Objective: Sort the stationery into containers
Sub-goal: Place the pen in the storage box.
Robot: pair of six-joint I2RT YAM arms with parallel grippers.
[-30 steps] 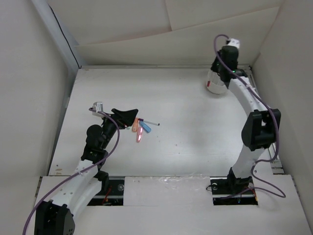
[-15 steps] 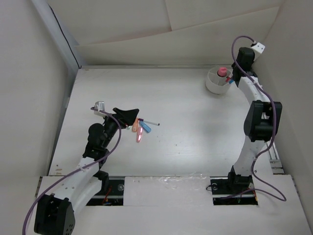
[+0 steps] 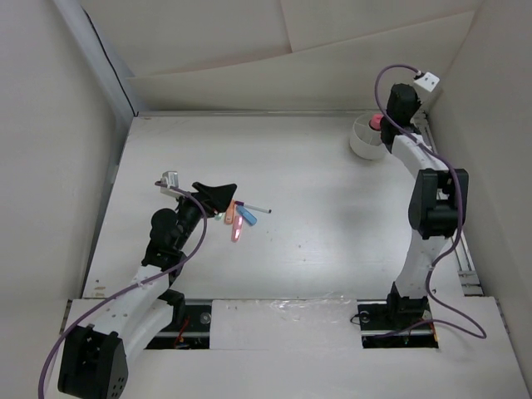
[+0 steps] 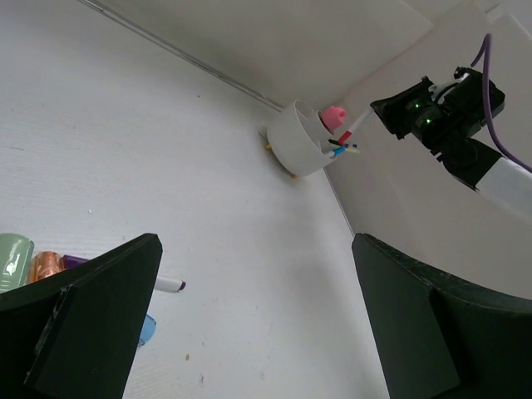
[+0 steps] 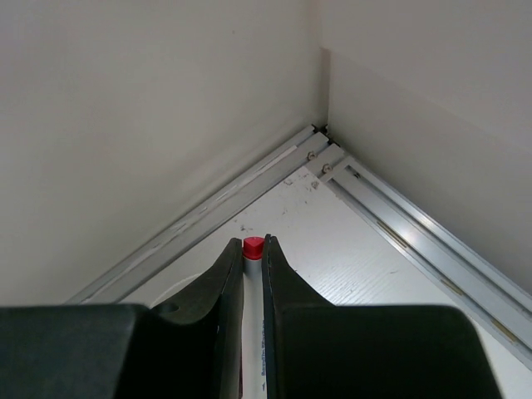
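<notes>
The round white cup (image 3: 361, 143) stands at the far right of the table, with a pink capped bottle (image 3: 376, 122) in it. It also shows in the left wrist view (image 4: 293, 140) with the bottle (image 4: 334, 115) and pen ends (image 4: 342, 149) sticking out. My right gripper (image 3: 389, 123) is at the cup's right rim, shut on a white pen with a red end (image 5: 253, 247). My left gripper (image 3: 213, 193) is open and empty, just left of the loose pile: orange (image 3: 229, 213), blue (image 3: 246, 216) and pink (image 3: 237, 232) highlighters and a thin pen (image 3: 254, 207).
White walls close in the table on the left, back and right. A metal rail (image 5: 416, 229) runs along the wall foot in the far right corner. In the left wrist view, green (image 4: 12, 253) and orange (image 4: 46, 264) highlighters lie at the lower left.
My right arm has pulled off the cup towards the far right corner, uncovering the pink bottle, then come back slightly left. The left arm has hardly moved.
</notes>
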